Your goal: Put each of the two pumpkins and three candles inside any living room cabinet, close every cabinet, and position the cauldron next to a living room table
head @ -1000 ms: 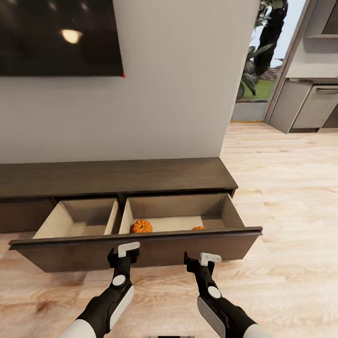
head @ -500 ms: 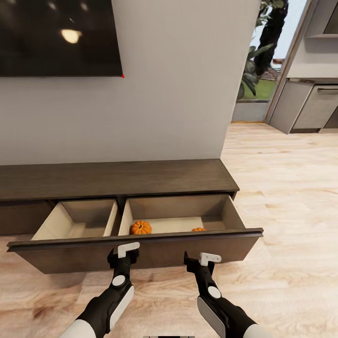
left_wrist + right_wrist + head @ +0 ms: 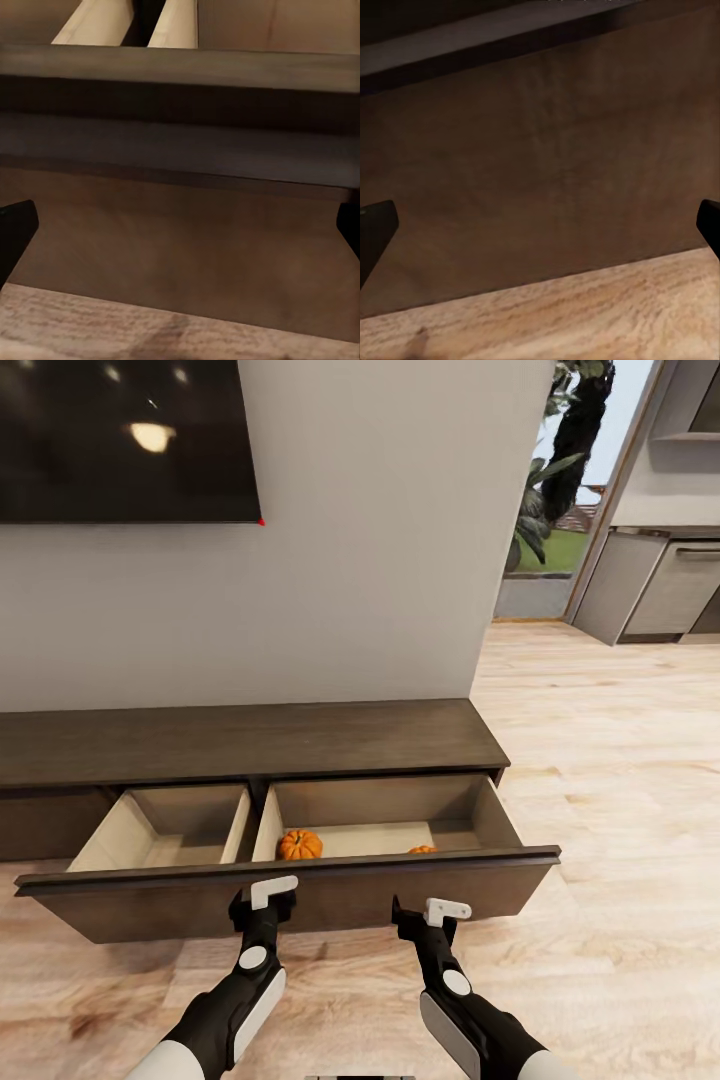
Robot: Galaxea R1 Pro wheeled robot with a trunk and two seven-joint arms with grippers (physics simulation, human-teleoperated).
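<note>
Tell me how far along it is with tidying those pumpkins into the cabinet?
Both pumpkins already lie in the right compartment of the open drawer of the cabinet. In hand: the left claw and right claw, both open and empty, sit at the drawer front, probably to push it shut. Candles and cauldron aren't visible, so that part can't be judged.

Cabinet (image 3: 240, 740) at twelve o'clock, drawer (image 3: 300, 895) pulled out; two pumpkins (image 3: 301, 845) inside its right compartment, grippers before it.
</note>
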